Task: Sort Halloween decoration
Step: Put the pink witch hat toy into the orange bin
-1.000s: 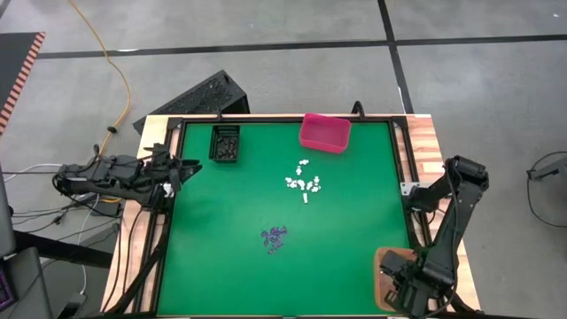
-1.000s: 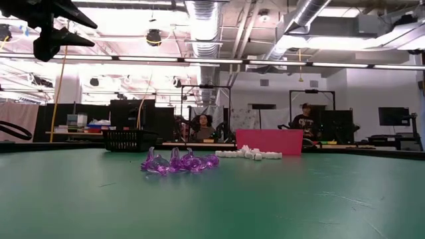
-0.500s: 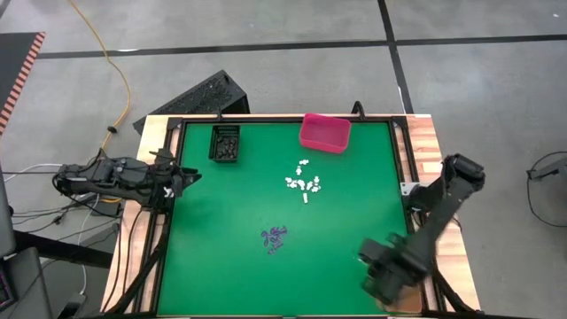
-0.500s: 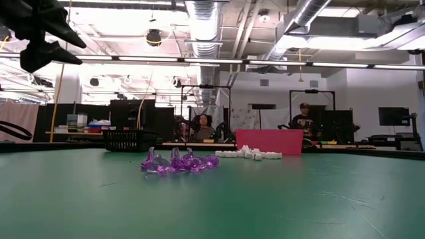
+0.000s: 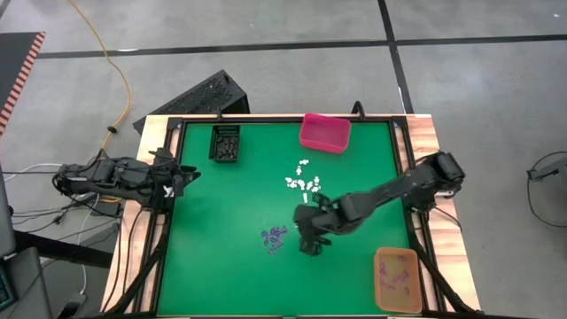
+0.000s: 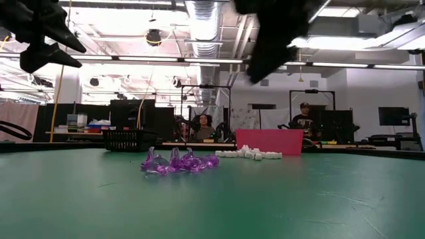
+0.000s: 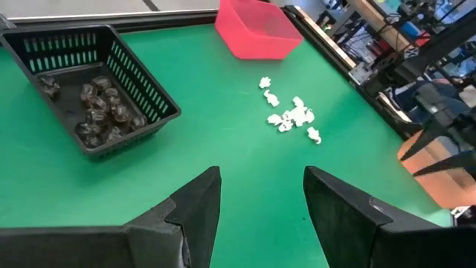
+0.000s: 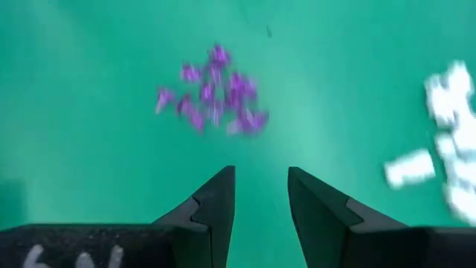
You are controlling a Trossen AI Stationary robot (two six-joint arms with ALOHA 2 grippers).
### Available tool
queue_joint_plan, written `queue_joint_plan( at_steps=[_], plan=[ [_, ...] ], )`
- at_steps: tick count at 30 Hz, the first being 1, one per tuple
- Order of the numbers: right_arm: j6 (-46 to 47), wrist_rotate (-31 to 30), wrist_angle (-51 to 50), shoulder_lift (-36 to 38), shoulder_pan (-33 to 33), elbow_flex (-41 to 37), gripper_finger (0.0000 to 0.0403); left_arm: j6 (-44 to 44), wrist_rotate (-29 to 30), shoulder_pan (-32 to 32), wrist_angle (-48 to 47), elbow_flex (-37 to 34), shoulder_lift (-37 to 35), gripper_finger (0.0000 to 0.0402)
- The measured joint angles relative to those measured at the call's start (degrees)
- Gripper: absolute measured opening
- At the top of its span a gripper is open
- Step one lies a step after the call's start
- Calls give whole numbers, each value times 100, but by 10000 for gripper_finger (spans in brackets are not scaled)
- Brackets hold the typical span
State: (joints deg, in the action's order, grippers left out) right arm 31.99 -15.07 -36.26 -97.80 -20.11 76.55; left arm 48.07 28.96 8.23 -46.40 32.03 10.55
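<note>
Right claw [image 5: 310, 241] has moved from the orange bin [image 5: 396, 279] to above the tabletop [image 5: 221, 204], fingers apart and empty, just beside the purple trinkets [image 5: 275, 237].

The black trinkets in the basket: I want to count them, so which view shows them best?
The left wrist view: the black trinkets lie close up inside the black basket. The high view shows them only as a dark patch; the low view shows just the basket's side; the right wrist view misses them.

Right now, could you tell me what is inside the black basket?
The black basket holds a heap of dark trinkets on its floor. Its near wall hides part of the floor, and anything beneath the heap is covered.
</note>
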Motion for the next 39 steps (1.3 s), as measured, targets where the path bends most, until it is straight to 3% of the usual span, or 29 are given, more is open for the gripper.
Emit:
queue_joint_plan(
  at_steps=[9,15,28,34,39],
  plan=[
    [-1472,543,1474,-1032,379,4,152,-70,47,0,-81,-58,0,183],
    [-1579,631,1567,-1491,340,108,144,-3,37,0,-66,-248,2,183],
    [-1419,439,1605,-1763,343,138,136,20,176,-2,-69,-302,0,183],
    [-1054,396,1538,-1777,359,131,94,20,189,-2,-67,-302,1,183],
    [-720,312,1529,-1777,380,129,34,18,191,-1,-68,-302,1,183]
  ],
)
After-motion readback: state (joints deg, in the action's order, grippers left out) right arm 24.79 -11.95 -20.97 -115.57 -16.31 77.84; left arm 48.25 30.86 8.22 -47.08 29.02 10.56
